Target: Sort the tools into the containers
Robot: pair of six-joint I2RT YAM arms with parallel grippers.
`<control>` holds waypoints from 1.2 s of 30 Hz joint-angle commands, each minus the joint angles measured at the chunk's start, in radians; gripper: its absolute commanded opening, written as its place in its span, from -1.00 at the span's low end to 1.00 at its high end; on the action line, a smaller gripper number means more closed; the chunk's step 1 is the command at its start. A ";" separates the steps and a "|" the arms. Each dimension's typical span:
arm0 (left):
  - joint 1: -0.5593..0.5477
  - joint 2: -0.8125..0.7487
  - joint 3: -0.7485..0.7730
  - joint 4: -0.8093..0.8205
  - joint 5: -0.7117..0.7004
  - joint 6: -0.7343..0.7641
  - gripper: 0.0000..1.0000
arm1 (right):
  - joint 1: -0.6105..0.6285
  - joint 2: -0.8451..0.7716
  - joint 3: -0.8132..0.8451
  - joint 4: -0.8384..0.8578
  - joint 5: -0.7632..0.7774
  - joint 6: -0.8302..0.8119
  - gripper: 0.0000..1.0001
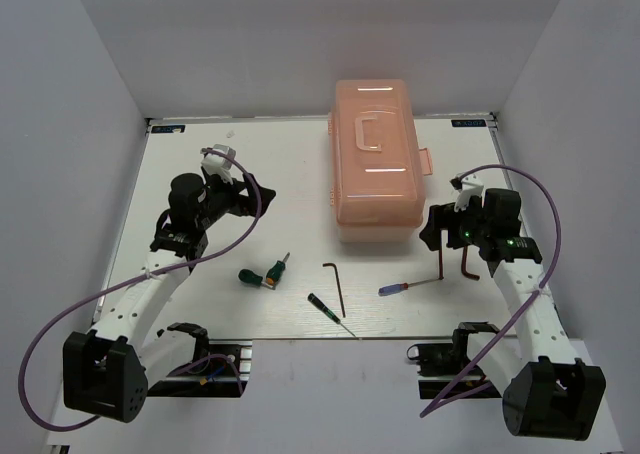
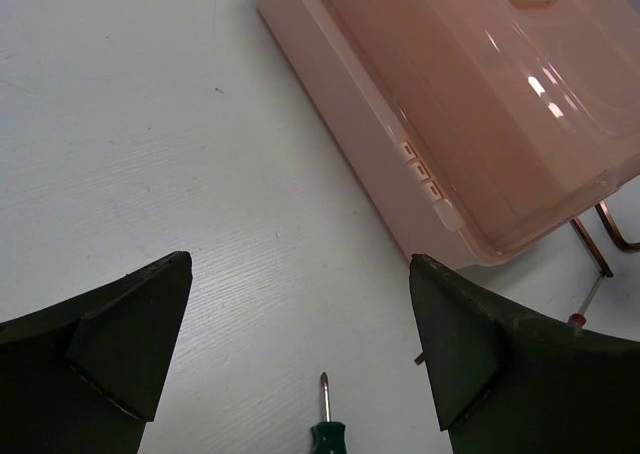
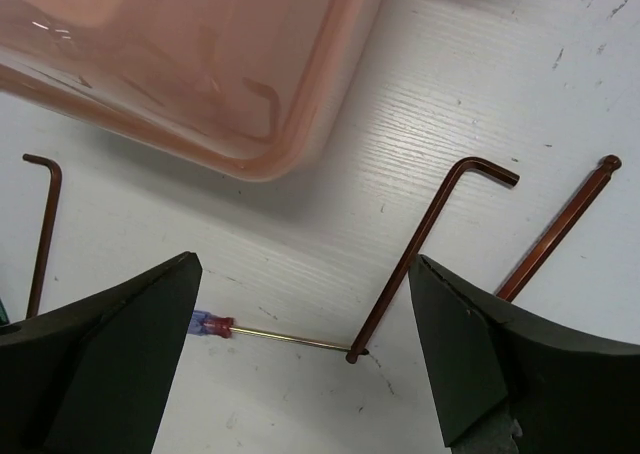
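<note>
Left tool: gaping wide, gripping nothing; hovering above bare counter, with the toolbox lying off to its right.
Right tool: spreading wide, empty; a hex key lying right beneath it; a second hex key running under one finger's edge.
Toolbox: sitting shut, lid down; its corner lying just ahead of the right tool.
Other tools: red-and-blue screwdriver, third hex key, slim green screwdriver and stubby green screwdriver lying between the two tools, all outside the box.
Step in hand: probably opening the lid first; bracing the box with one tool while the other is working the latch should be stopping it sliding.
</note>
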 commanded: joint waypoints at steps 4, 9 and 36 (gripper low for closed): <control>-0.001 -0.027 0.037 -0.003 0.018 -0.004 1.00 | -0.007 -0.010 0.016 -0.010 -0.072 -0.068 0.81; -0.001 -0.027 0.037 -0.003 0.018 -0.004 1.00 | -0.007 -0.030 -0.004 -0.021 -0.141 -0.133 0.81; -0.001 0.322 0.126 0.178 0.355 -0.184 0.21 | 0.298 0.808 1.159 -0.067 -0.134 0.330 0.27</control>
